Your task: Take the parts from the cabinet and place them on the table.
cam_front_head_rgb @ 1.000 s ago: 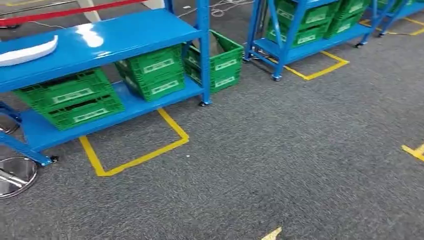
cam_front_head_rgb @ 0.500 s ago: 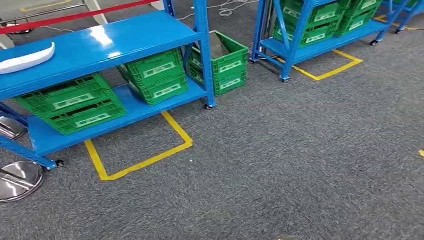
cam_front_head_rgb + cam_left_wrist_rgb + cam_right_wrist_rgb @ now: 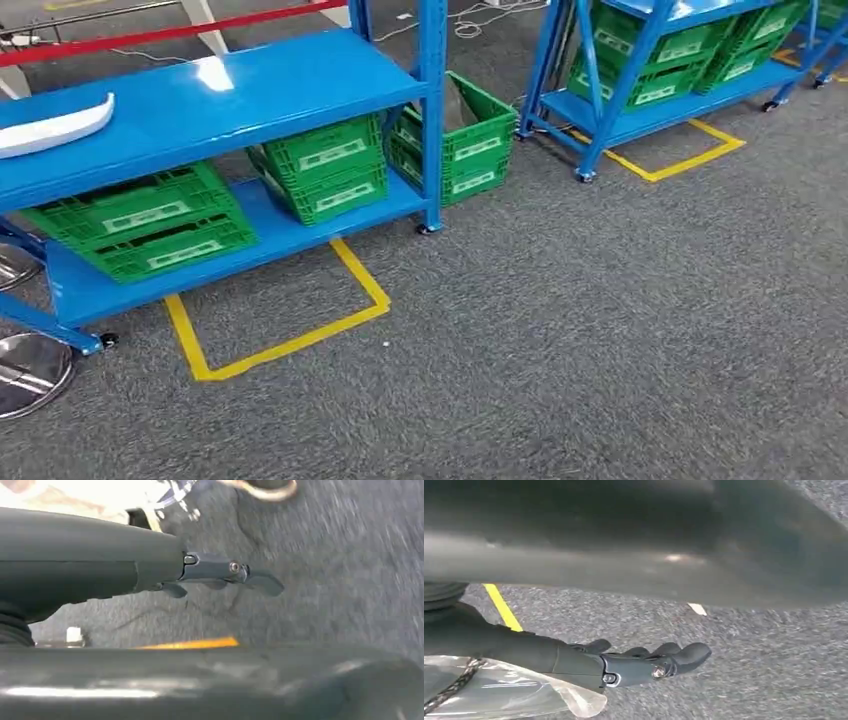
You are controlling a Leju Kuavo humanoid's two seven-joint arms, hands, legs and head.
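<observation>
A white curved part [image 3: 55, 125] lies on the top shelf of the blue cabinet rack [image 3: 250, 85], at its left end. My left hand [image 3: 225, 575] hangs over the grey carpet with its fingers stretched out and nothing in them. My right hand [image 3: 644, 662] also hangs above the carpet, fingers extended and apart, holding nothing. A clear plastic sheet [image 3: 514, 692] shows near its wrist.
Green crates [image 3: 140, 220] [image 3: 325, 165] sit on the rack's lower shelf; another green crate [image 3: 465, 140] stands on the floor beside it. A second blue rack [image 3: 650, 105] with crates is at the back right. Yellow floor tape [image 3: 285, 340], a silver round base [image 3: 30, 370] at left.
The whole picture has shifted to the right and slightly down, so the camera has turned; the rack and crates themselves have not moved.
</observation>
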